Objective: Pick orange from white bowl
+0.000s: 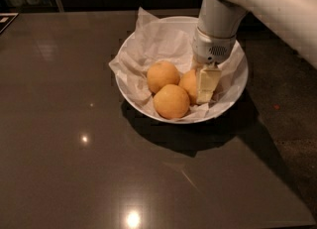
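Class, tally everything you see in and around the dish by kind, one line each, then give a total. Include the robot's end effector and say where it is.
Oranges: 3
White bowl: 1
Crumpled white paper: 1
End effector: 1, down inside the bowl, at the rightmost orange
Total: 6

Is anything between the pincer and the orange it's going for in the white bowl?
Nothing visible. The pincer is down inside the white bowl, right against the rightmost orange. Crumpled paper lies under the fruit, and two other oranges sit beside it, not between.
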Robot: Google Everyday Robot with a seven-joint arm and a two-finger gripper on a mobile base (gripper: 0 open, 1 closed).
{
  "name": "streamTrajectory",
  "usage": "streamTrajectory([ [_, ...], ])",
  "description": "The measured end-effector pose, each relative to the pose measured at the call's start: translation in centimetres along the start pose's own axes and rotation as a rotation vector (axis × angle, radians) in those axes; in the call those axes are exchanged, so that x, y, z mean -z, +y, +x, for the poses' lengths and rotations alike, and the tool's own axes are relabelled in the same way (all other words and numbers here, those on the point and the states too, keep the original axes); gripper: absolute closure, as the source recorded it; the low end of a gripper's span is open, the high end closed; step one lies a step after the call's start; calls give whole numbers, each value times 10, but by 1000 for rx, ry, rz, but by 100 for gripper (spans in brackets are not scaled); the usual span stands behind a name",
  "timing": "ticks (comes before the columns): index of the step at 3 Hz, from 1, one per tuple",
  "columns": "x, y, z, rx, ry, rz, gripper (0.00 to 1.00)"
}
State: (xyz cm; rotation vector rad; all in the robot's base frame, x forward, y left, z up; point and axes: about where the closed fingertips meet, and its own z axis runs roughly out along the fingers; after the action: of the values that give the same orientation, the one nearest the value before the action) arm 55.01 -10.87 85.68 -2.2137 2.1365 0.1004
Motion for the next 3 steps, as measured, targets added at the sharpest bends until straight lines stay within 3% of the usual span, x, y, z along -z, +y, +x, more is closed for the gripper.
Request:
streamTrajectory([
  [2,0,0,0,0,0,0,89],
  [3,10,1,-5,14,-13,39,100],
])
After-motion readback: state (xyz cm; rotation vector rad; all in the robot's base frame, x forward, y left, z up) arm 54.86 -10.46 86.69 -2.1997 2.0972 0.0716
